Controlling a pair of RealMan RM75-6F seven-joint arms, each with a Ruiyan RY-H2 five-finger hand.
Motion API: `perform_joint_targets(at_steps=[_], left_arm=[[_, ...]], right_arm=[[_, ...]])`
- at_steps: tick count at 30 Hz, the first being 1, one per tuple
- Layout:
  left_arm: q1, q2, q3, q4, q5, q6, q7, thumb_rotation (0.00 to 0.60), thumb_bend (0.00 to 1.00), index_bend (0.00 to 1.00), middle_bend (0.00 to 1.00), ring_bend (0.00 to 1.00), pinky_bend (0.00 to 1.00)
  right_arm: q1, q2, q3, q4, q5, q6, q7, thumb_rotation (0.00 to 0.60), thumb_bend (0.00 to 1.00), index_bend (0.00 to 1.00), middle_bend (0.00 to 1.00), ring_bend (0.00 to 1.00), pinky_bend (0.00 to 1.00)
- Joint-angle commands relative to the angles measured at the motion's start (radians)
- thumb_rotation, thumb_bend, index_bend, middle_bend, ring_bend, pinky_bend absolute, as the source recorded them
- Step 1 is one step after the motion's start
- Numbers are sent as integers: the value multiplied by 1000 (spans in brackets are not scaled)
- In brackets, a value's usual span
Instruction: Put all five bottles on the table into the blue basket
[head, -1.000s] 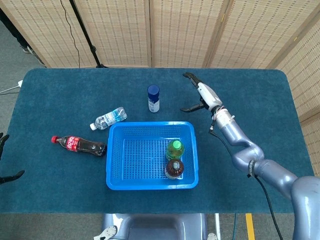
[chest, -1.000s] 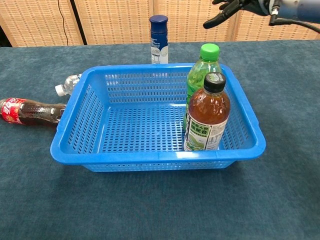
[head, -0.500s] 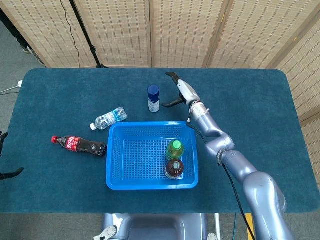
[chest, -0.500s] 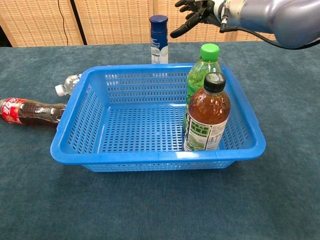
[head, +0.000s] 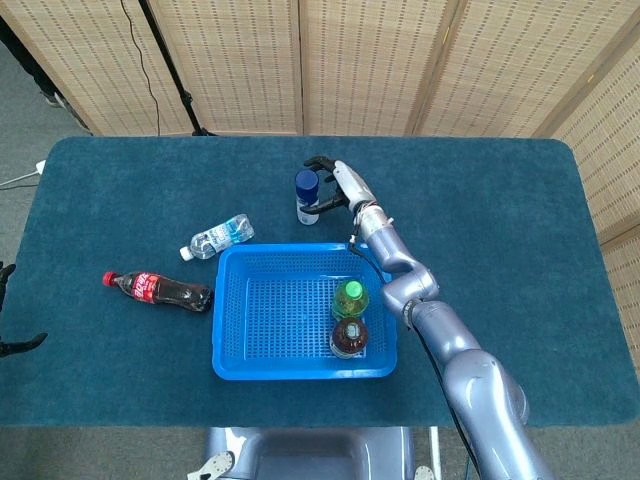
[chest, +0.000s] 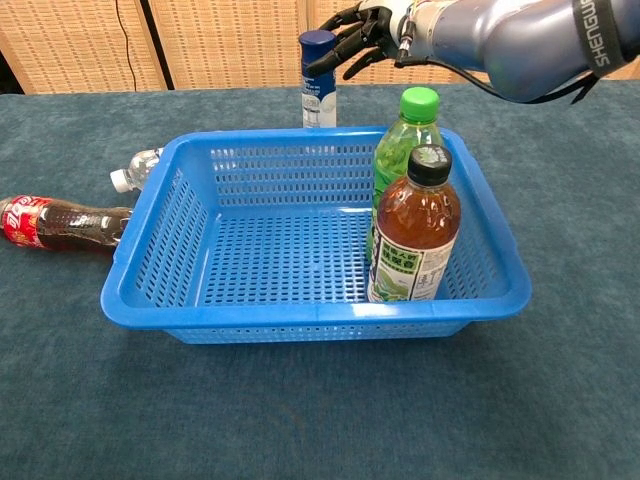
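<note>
A blue perforated plastic basket (head: 290, 340) sits near the middle of the dark teal carpeted table (head: 520, 230), and two bottles stand upright in its right end: a green bottle with a green cap (chest: 405, 150) and, just in front of it, a brown tea bottle with a black cap and green-white label (chest: 412, 240), whose print is too small to read. Behind the basket's far rim stands a white bottle with a dark blue cap (head: 307, 197); the right robot hand (head: 335, 185) is beside its cap with fingers spread and curved around it, and whether they touch it I cannot tell. To the basket's left, a clear plastic water bottle with a blue label (head: 217, 238) lies on its side near the far left corner, and a cola bottle with a red cap and red label (head: 157, 289) lies on its side, its base close to the basket's left wall. The silver right arm (head: 440, 330) runs along the basket's right side and passes over its far right corner. At the left edge of the head view only dark fingertips of the left robot hand (head: 10, 320) show, well apart from every bottle and holding nothing. The table's right half and front strip are open carpet. Woven tan folding screens (head: 370, 60) stand behind the far edge. White letters on the arm's black band in the chest view read "SHENGU"
</note>
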Motion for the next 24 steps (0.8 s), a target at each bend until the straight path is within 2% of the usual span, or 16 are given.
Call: perform_joint_targets(at_steps=[1, 5, 9, 18, 21, 24], left_arm=[[0, 0, 0, 1, 0, 0, -1, 600, 22, 0, 0, 0, 0], [0, 0, 0, 2, 0, -1, -3, 600, 21, 0, 0, 0, 0], [0, 0, 2, 0, 5, 0, -3, 600, 22, 0, 0, 0, 0], [5, 7, 7, -5, 22, 8, -19, 600, 22, 0, 0, 0, 0], [7, 11, 9, -5, 28, 9, -31, 600, 22, 0, 0, 0, 0], [9, 14, 12, -6, 37, 13, -38, 600, 22, 0, 0, 0, 0]], right_arm=[[8, -23, 12, 38, 16, -3, -7, 600, 7, 448, 518, 366, 510], [8, -30, 28, 49, 35, -8, -1, 600, 120, 548, 609, 499, 663], [1, -34, 25, 56, 34, 18, -16, 600, 193, 572, 633, 541, 752], [-30, 17, 25, -11, 25, 103, 1, 600, 212, 572, 633, 543, 776], [-52, 76, 18, -86, 4, 175, 19, 600, 212, 573, 633, 543, 776], [-89, 168, -1, -214, -36, 258, 35, 600, 213, 573, 633, 543, 776]])
